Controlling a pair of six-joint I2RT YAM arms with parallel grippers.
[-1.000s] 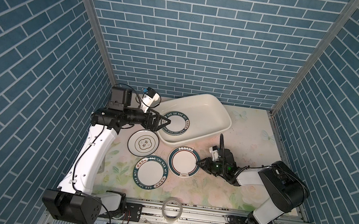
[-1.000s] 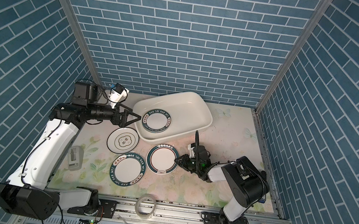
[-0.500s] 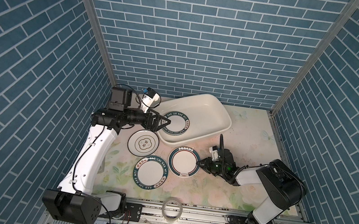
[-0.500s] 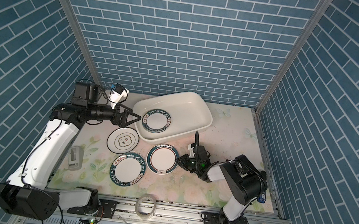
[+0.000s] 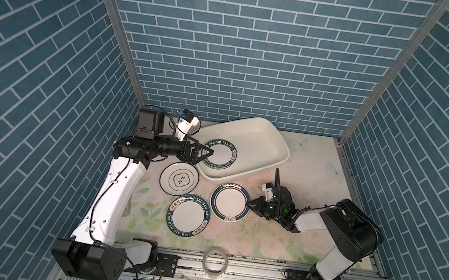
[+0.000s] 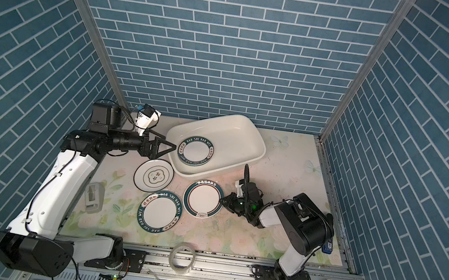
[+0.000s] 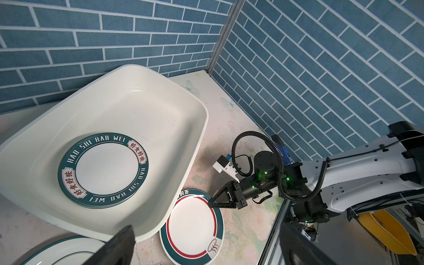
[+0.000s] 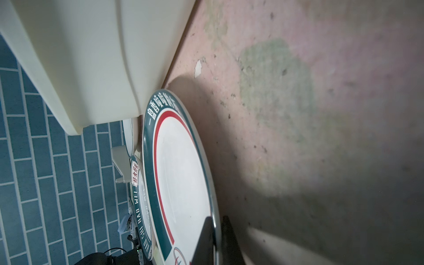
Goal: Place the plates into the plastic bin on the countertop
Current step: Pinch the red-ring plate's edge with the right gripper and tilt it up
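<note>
- Plates: three lie flat on the countertop (image 5: 310,169), on the near side of the bin (image 5: 253,132).
- They are the red-ring plate (image 5: 229,202), a lettered plate (image 5: 189,215) near-left of it, and a flower plate (image 5: 179,181) further left by the bin's left corner.
- More lettered plates sit in a stack (image 5: 219,153) in the bin's left half. Count unclear. The bin's right half is bare.
- Right gripper (image 5: 250,204) is low over the countertop, jaws together on the red-ring plate's right rim. The right wrist view shows the rim pinched between its fingers (image 8: 205,241).
- Left gripper (image 5: 207,154) has jaws wide apart and holds nothing. It hangs at the bin's left rim, by the stack.
- Key relation: the red-ring plate stretches left from the right gripper. The bin lies far-left of that gripper, just past the plate's far edge.
- That far edge sits right by the bin's near wall, seemingly under the flared rim. Touching or not, can't tell.
- Judgement: the grasp is made and the lift comes next. The plate probably has to tip up or draw back toward near-right to clear the rim, then go far-left over the wall.
- The right arm is the nearer one. The bare right half looks like the easy drop spot, well apart from the left gripper.
- Risk: a one-edge pinch on a glossy plate could sag or slip.
</note>
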